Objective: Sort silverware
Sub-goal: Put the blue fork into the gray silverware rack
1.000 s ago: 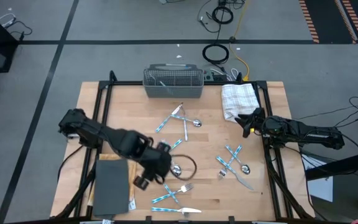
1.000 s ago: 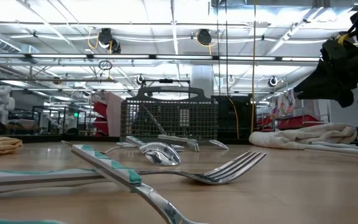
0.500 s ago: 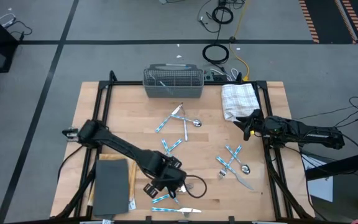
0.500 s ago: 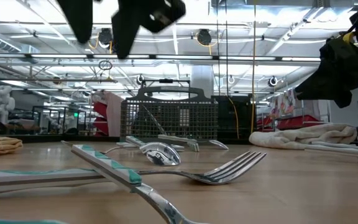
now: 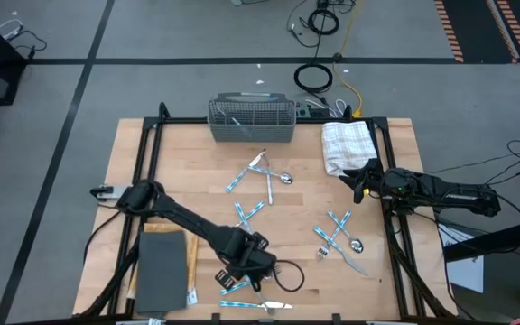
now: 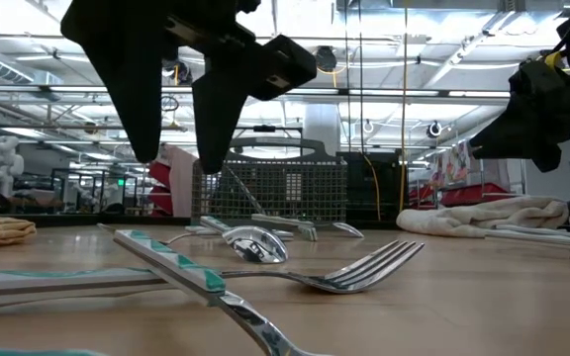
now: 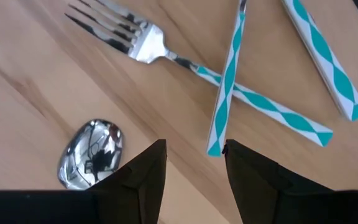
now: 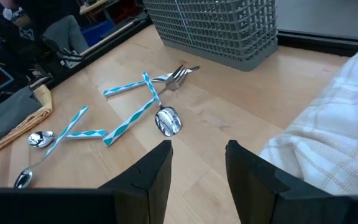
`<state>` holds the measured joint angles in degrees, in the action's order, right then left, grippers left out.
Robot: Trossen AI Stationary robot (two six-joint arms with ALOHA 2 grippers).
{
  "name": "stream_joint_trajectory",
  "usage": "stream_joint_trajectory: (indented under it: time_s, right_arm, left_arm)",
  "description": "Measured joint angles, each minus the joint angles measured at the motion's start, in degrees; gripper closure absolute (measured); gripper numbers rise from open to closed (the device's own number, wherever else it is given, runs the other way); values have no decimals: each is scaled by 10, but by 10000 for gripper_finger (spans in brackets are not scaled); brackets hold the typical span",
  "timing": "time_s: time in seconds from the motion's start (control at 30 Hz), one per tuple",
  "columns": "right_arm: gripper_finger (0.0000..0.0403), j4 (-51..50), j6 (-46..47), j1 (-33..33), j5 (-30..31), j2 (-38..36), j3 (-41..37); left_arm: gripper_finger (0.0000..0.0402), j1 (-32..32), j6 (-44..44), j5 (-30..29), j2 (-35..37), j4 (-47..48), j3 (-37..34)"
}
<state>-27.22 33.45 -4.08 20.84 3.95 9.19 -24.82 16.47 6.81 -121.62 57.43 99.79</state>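
Claw work: the left claw (image 7: 193,165), spread open, hangs just above a teal-and-white patterned metal utensil handle (image 7: 227,81); lower squarely astride it, avoiding the crossed shiny fork (image 7: 132,40) beneath.

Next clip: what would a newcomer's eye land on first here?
Probably the left gripper, open and low over the near-edge silverware, just above a fork crossed by another blue-and-white handle. More silverware is scattered mid-table, below the grey mesh basket at the far edge. The right gripper waits, open, beside the white towel.
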Motion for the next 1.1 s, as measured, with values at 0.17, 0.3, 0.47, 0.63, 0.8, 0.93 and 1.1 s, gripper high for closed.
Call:
stream_joint_trajectory:
  time_s: [0.17, 0.3, 0.47, 0.63, 0.8, 0.93, 1.1]
  right_arm:
    - [264, 0, -2, 0, 0, 0, 0]
    - [264, 0, -3, 0, 0, 0, 0]
    - [264, 0, -3, 0, 0, 0, 0]
    - [264, 0, -3, 0, 0, 0, 0]
    - [264, 0, -3, 0, 0, 0, 0]
    - [264, 0, -11, 0, 0, 0, 0]
    - [264, 0, -13, 0, 0, 0, 0]
  left_arm:
    - [233, -14, -11, -3, 0, -18, -12]
    - [233, -29, -11, -5, 0, -18, -20]
    - [233, -35, -11, -19, 0, -38, -23]
    - [233, -34, -7, -36, 0, -63, -37]
    - [233, -34, 4, -28, 0, -67, -46]
    - [233, -34, 4, -12, 0, -95, -61]
    - [233, -30, 9, -13, 0, -123, -83]
